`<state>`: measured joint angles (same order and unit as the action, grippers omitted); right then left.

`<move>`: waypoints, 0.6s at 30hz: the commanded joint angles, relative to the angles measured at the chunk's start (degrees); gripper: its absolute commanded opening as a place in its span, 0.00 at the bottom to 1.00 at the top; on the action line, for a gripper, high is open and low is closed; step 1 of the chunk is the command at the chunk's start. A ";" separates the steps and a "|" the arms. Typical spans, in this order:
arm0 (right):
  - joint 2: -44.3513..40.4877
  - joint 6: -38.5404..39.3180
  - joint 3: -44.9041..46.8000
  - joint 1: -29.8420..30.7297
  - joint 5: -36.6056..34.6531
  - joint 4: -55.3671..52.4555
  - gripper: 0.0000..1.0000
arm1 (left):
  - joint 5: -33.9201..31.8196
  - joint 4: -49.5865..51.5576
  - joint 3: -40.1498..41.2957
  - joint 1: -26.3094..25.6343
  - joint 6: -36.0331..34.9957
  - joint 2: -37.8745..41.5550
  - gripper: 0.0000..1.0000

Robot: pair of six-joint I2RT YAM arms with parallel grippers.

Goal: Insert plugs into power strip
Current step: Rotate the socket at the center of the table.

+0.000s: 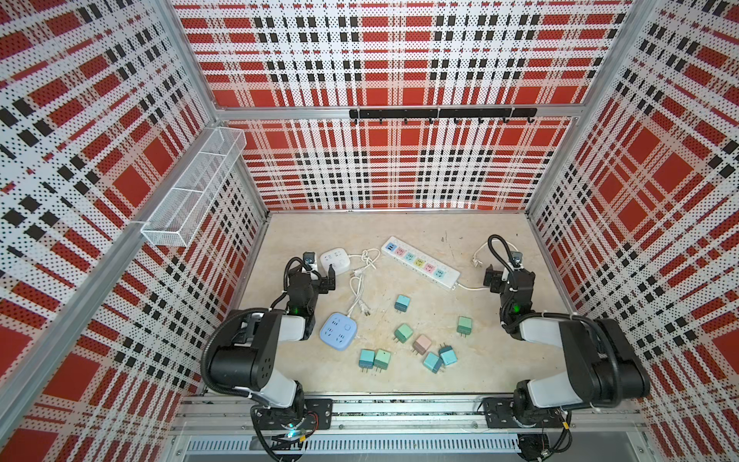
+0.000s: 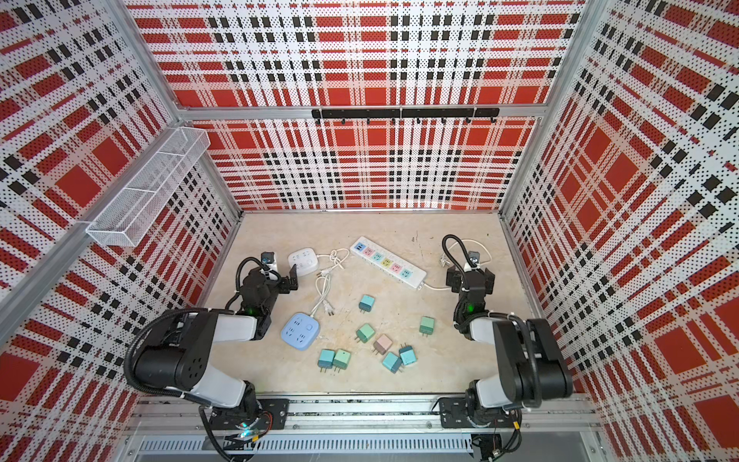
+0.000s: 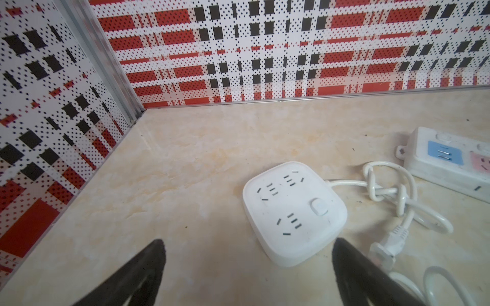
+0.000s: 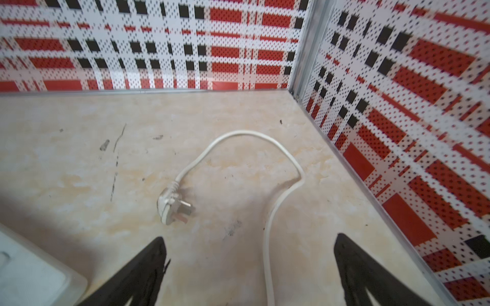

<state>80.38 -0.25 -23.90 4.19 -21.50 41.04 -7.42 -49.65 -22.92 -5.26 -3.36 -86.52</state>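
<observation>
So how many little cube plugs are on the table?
8: lone teal nearest the long strip; middle mint; right mint; pink; teal pair; front teal beside front mint. None seems hidden.

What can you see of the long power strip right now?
The long power strip is a white plastic bar lying flat and diagonal at the rear middle of the table, seen in both top views. Six coloured faces run along it: blue, pink, teal, yellow, pink, teal, all empty. A mounting tab sticks out at its far end. Its white cord leaves the near end and ends in a wall plug lying loose. Only the table touches it.
</observation>
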 commanded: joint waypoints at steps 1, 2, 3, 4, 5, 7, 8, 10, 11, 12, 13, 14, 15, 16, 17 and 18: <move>-6.74 -5.13 -0.38 0.31 -7.37 -4.29 1.00 | -2.76 8.71 -2.87 -0.99 -0.70 6.10 0.99; -9.03 -8.79 -0.14 0.30 -9.65 -5.78 1.00 | -2.99 10.92 -3.58 -1.62 -1.38 7.82 0.99; -11.42 -12.03 -0.44 0.30 -10.45 -9.08 1.00 | -3.55 11.50 -3.74 -2.54 -2.14 9.25 0.99; -13.89 -16.06 -1.29 0.30 -11.64 -13.70 1.00 | -5.02 11.50 -3.59 -3.65 -2.26 10.60 1.00; -16.33 -19.72 -2.99 0.14 -10.86 -19.30 1.00 | -6.40 11.50 -3.39 -4.59 -0.79 12.30 0.99; -19.71 -19.98 -6.48 0.14 -4.34 -27.72 1.00 | -5.07 11.93 -3.34 -5.07 2.73 15.34 1.00; -21.26 -17.65 -9.35 0.12 0.09 -33.48 1.00 | -4.58 12.78 -3.47 -5.18 5.32 17.08 0.99; -22.93 -18.97 -13.26 0.12 1.81 -41.90 1.00 | -3.73 16.16 -4.30 -5.22 10.39 20.28 0.99; -24.01 -22.74 -14.42 0.04 1.13 -44.88 1.00 | -3.12 19.94 -5.33 -5.05 14.34 22.38 0.99; -25.23 -24.57 -15.47 0.03 2.67 -47.87 1.00 | -0.74 25.64 -7.41 -4.72 18.12 24.47 0.99; -26.58 -24.97 -15.81 0.04 5.73 -48.91 1.00 | 5.15 32.26 -9.77 -4.06 18.11 26.22 0.99; -28.07 -27.82 -16.21 0.04 8.40 -50.57 1.00 | 10.88 34.32 -11.00 -4.26 15.36 27.38 0.99; -29.79 -29.20 -16.90 -0.14 12.13 -52.29 1.00 | 13.66 34.69 -11.31 -4.94 14.80 28.41 0.99; -31.10 -29.49 -17.19 -0.14 16.40 -52.42 1.00 | 13.73 34.64 -11.27 -5.32 16.22 29.19 0.99; -32.31 -30.59 -17.72 -0.08 19.21 -53.65 1.00 | 12.66 34.71 -11.36 -5.31 18.86 29.83 0.99; -33.54 -32.14 -18.06 0.02 21.88 -55.02 1.00 | 10.29 36.55 -12.14 -4.71 23.92 30.33 0.99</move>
<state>49.54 -26.04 -40.29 4.08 -11.18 -6.11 -0.30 -21.26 -33.78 -10.13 10.98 -57.87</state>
